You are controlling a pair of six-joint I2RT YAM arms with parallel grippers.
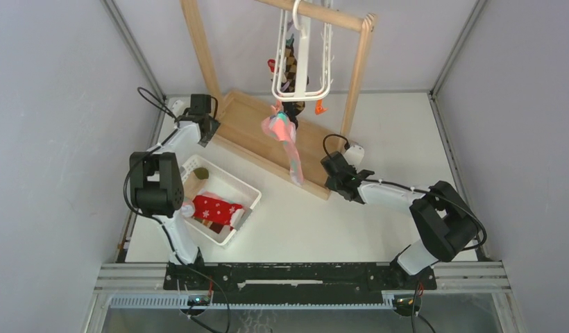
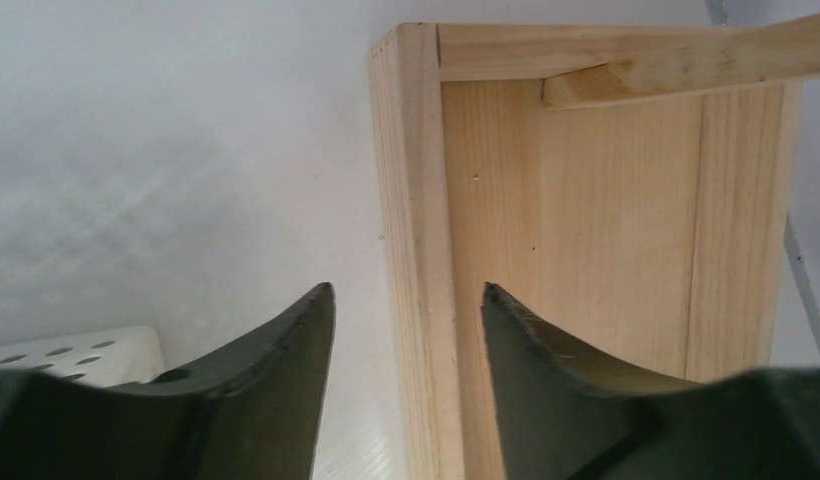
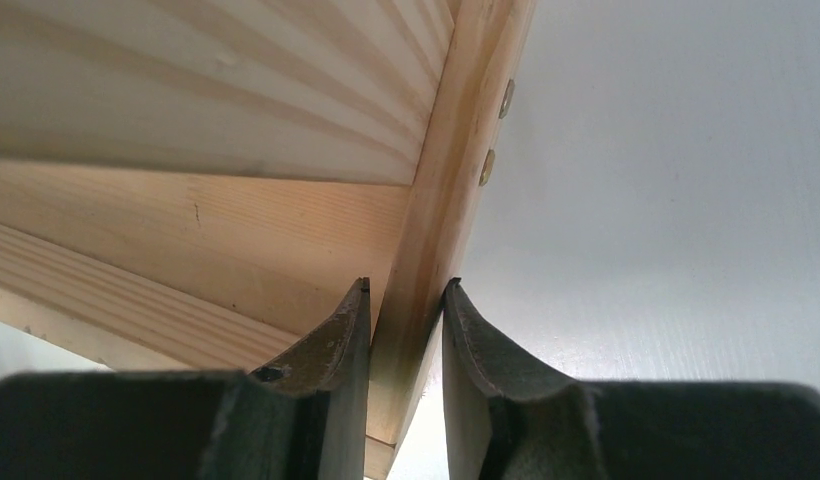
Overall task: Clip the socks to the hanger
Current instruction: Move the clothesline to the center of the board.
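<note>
From above: the hanger (image 1: 301, 96) hangs off the top bar of the rack (image 1: 254, 128), which stands toward the far edge of the table (image 1: 379, 139). You can see a pink sock (image 1: 287, 142) dangling from a clip on its near side, with darker socks (image 1: 291, 69) bunched inside the frame above it. How many those are you cannot tell. A red sock (image 1: 216, 207) lies in the basket (image 1: 247, 186) by the table's left edge, with at least one more sock under it. Judge the task partly done, with these yet to clip. Neither arm is on a sock. The left pincer (image 1: 207, 132) sits at the left corner of the rack's base and the right pincer (image 1: 335, 166) at its right edge.

Left wrist: your left pincer stands open, its fingers (image 2: 296, 340) straddling the raised rim of the base. There is a gap on each side and it grips nothing. A corner of the basket shows at lower left.

Right wrist: your right pincer is clamped on the base's edge strip, both fingers (image 3: 336, 340) pressed against the wood. It holds the rack, not a sock. It looks as though you are bracing or shifting the rack before the next sock.
</note>
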